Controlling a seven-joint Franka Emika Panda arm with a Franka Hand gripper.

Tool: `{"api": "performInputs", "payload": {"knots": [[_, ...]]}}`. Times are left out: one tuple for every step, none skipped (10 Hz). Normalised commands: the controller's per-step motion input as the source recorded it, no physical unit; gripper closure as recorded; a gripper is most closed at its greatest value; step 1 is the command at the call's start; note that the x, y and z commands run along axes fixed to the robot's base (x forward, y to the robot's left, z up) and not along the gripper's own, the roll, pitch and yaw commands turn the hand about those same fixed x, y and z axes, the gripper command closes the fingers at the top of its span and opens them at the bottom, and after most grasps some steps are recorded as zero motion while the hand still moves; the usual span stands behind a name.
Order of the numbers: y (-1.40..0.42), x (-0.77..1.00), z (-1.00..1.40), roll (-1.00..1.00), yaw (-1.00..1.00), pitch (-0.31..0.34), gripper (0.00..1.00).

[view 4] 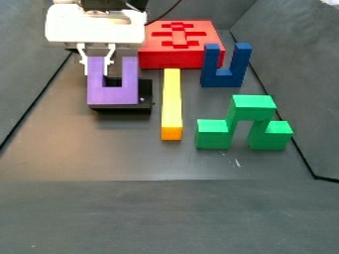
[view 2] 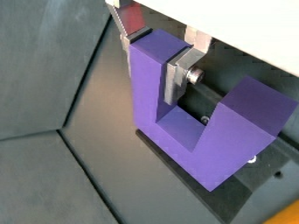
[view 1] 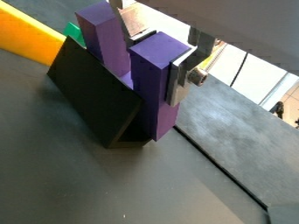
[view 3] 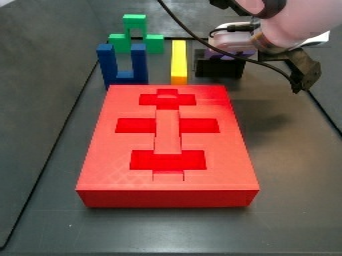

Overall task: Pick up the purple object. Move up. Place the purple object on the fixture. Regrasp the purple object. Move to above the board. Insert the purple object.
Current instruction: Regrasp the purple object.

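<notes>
Found the end effector (view 4: 98, 64) at the upper left of a side view, closed on one upright prong of the purple piece (view 4: 117, 91). Saw one of the fingers (view 2: 177, 77) inside the U, flat against that prong's inner face in a wrist view. Saw its partner on the outer face in a wrist view, so judged the prong pinched between the two plates.

Saw the purple piece standing prongs up, base on the black fixture (view 4: 127, 108), just left of the yellow bar (view 4: 171, 99). Judged the step in hand as the regrasp from the fixture, with the lift to follow.

Called for:
- keeping the base seated flat against the fixture's step before lifting, so as not to tip the piece;
- keeping the fingers closed on the prong;
- lifting the piece straight up clear of the fixture, then carrying it to the board (view 3: 167, 170).

Risked dragging the piece off its seat with any sideways pull.

Noted the end effector tilted well off straight down, fingers slanted, white body above the piece. Noted the arm (view 3: 287, 20) reaching in from the upper right corner of a side view, wrist bent over the far end of the dark desk (view 4: 106, 169), beyond the board. Left the blue block (view 4: 225, 64) and green block (view 4: 245, 119) well apart on the right.
</notes>
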Motion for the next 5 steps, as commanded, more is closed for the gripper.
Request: {"api": "performInputs", "payload": {"knots": [[0.00, 0.00, 0.00, 0.00, 0.00, 0.000, 1.00], [0.00, 0.00, 0.00, 0.00, 0.00, 0.000, 1.00], [0.00, 0.00, 0.00, 0.00, 0.00, 0.000, 1.00], [0.00, 0.00, 0.00, 0.00, 0.00, 0.000, 1.00], [0.00, 0.00, 0.00, 0.00, 0.00, 0.000, 1.00]]}}
